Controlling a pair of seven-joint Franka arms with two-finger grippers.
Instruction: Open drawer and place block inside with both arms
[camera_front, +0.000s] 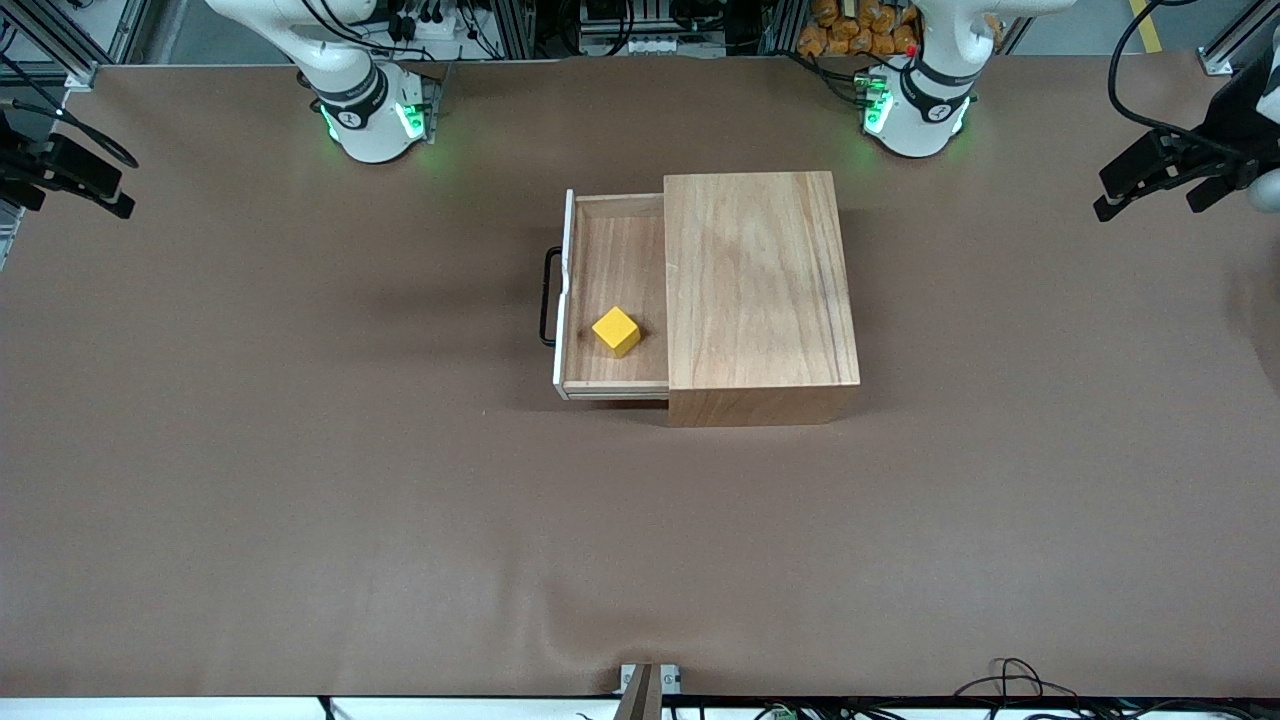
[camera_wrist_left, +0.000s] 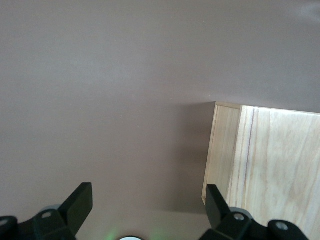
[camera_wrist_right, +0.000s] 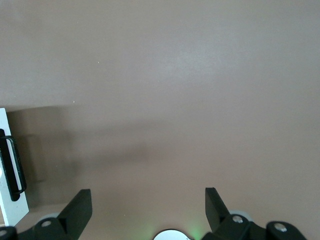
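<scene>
Risk, as we judge it, is small and lies mostly in the drawer (camera_front: 617, 290) standing pulled out toward the right arm's end of the table; any arm sweeping low past it could catch the black wire handle (camera_front: 548, 297) or knock the white front panel (camera_front: 564, 296), and a jolt might slide the tray back or bounce the block (camera_front: 616, 331) about; a nudge to the wooden box (camera_front: 760, 280) would shift the whole thing on the brown table (camera_front: 300, 450).

We see the block as a small bright yellow cube, turned slightly askew to the tray walls, resting on the light-wood floor of the drawer, in the part nearer to the front camera; it touches neither the front panel nor the side wall as far as we can tell; so we judge the placing done.

We find both arms waiting, drawn well away from the drawer; the right gripper (camera_wrist_right: 148, 202) hangs over bare table at the right arm's end, fingers spread wide with nothing between them; the left gripper (camera_wrist_left: 149, 200) hangs over the table at the left arm's end, just off the box's end, likewise spread wide and empty.
</scene>
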